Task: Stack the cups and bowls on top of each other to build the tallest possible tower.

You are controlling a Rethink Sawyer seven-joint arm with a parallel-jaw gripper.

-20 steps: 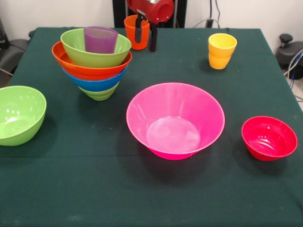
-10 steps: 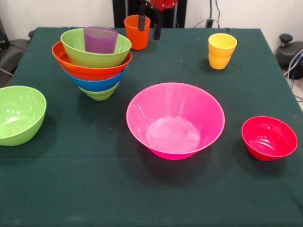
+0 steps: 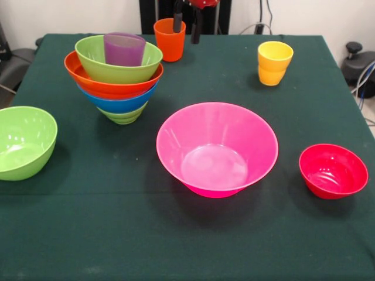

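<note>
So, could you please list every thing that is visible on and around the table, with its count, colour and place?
tower: one; lime green, blue, orange and lime green bowls nested, purple cup in the top bowl; far left of the table.
lime green bowl: one, alone at the left edge.
pink bowl: one, large, centre.
red bowl: one, small, near right.
orange cup: one, far edge, middle.
yellow cup: one, far right.
table: one, dark green cloth.
gripper: one, black fingers open, beside the orange cup at the top edge.
</note>
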